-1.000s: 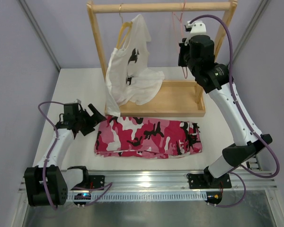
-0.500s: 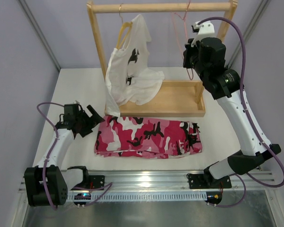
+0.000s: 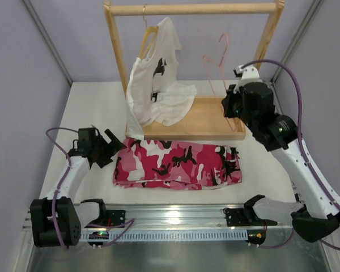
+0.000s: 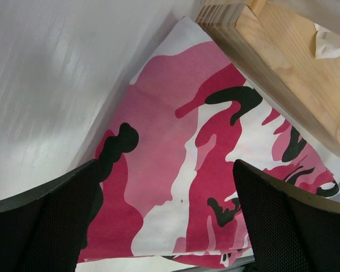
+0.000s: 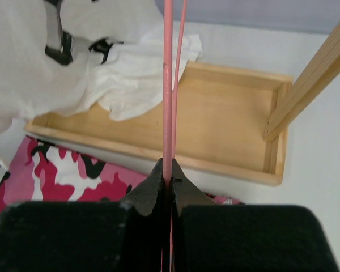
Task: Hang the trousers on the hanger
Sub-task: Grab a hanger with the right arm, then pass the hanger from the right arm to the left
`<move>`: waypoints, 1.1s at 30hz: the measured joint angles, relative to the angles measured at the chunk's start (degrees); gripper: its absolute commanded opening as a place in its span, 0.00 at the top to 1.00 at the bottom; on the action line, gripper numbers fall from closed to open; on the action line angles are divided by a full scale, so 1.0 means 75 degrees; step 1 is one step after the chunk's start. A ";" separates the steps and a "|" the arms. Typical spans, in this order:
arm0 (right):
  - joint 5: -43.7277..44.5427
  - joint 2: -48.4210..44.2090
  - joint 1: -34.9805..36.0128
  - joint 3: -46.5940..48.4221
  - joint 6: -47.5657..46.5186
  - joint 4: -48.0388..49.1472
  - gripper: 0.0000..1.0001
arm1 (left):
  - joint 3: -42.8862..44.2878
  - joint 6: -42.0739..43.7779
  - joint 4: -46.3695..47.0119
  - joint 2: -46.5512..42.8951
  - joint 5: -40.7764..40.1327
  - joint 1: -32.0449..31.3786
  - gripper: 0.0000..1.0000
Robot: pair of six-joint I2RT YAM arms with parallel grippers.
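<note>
From above, you see the right gripper (image 3: 229, 107) gripping the thin pink wire hanger (image 3: 218, 61) below the wooden rack's (image 3: 192, 8) rail. The pink, white and black camouflage trousers (image 3: 178, 164) lie at its 7 o'clock. Your left wrist view shows the left gripper (image 4: 164, 167) spread wide over the trousers. Your right wrist view shows the fingers clenched on the hanger's wire.

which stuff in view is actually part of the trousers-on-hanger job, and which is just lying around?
In the job:
- camouflage trousers, lying flat
- pink wire hanger, clamped in the right gripper
- left gripper, open over the trousers' edge

Lying about:
- white T-shirt on a wooden hanger
- wooden rack
</note>
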 measured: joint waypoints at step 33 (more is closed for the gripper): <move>0.1475 0.0122 0.3733 -0.5846 0.3442 0.2247 0.87 | -0.0236 0.0152 0.0029 -0.0653 0.0096 0.0000 0.01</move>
